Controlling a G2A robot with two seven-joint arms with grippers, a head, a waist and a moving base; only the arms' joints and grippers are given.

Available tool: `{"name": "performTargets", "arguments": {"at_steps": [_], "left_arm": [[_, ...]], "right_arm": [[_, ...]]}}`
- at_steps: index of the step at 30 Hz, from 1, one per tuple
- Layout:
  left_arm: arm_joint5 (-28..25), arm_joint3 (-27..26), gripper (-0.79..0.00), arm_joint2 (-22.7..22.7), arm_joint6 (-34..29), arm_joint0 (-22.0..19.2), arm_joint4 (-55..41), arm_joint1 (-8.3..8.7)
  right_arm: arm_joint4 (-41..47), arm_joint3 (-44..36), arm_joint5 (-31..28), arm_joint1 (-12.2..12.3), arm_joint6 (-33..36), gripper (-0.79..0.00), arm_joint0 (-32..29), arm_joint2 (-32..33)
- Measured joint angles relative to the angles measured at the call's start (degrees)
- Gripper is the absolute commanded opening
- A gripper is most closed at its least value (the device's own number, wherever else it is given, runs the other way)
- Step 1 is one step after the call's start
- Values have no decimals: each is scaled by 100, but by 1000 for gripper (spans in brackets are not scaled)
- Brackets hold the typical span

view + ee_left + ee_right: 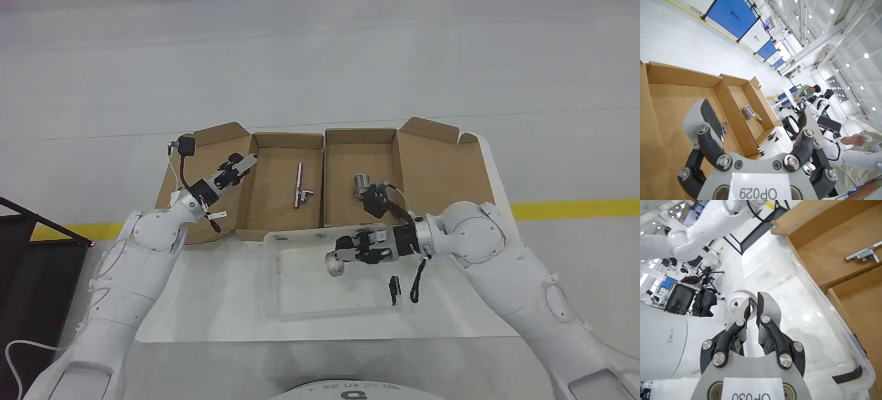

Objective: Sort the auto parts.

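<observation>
My right gripper [343, 256] [753, 306] is shut on a silver round metal disc [332, 263] [739, 302], held above the middle of a clear plastic tray [320, 295] [810, 317]. A small black part [394, 288] [848, 375] lies in the tray near its right side. My left gripper [238, 168] [757, 117] hangs open over the left cardboard box [275, 215] [668, 106], near its left wall, with nothing between its fingers. A long metal part [299, 185] [724, 130] [863, 255] lies in that box.
A second cardboard box [350, 212] [734, 94] stands to the right of the first and holds a silver cylindrical part [361, 183] [749, 112]. Both boxes have open flaps. The tray sits just in front of them on the white table [220, 300].
</observation>
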Motion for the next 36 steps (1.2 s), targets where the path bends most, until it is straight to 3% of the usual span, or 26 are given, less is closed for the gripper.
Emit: {"name": "performTargets", "arguments": {"at_steps": [11,25,31,36], "left_arm": [[0,0,0,0,0,0,0,0],[0,0,0,0,0,0,0,0],[0,0,0,0,0,0,0,0],[0,0,0,0,0,0,0,0]], "right_arm": [[2509,253,22,404,36,-785,402,-398],[2841,173,111,404,-61,-785,333,-490],[4308,152,173,323,167,-785,393,-540],[6272,347,921,191,932,-785,609,-591]]}}
